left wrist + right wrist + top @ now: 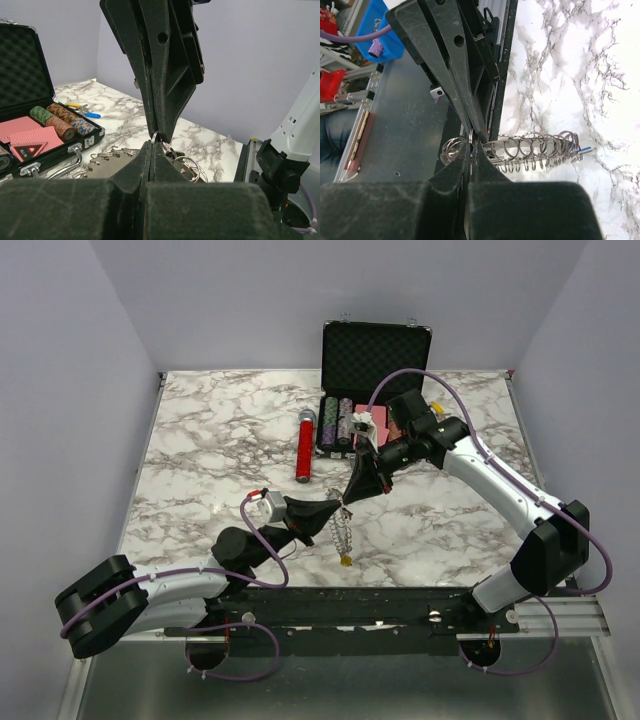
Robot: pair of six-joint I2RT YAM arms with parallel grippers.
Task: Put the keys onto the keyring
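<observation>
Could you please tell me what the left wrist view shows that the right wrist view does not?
Only the left wrist view shows the open black case with its poker chips and red cards. Only the right wrist view shows a blue bin beyond the table's dark edge rail. Both views show the left end effector and the right end effector meeting tip to tip, both closed, at a small ring of the keyring.
</observation>
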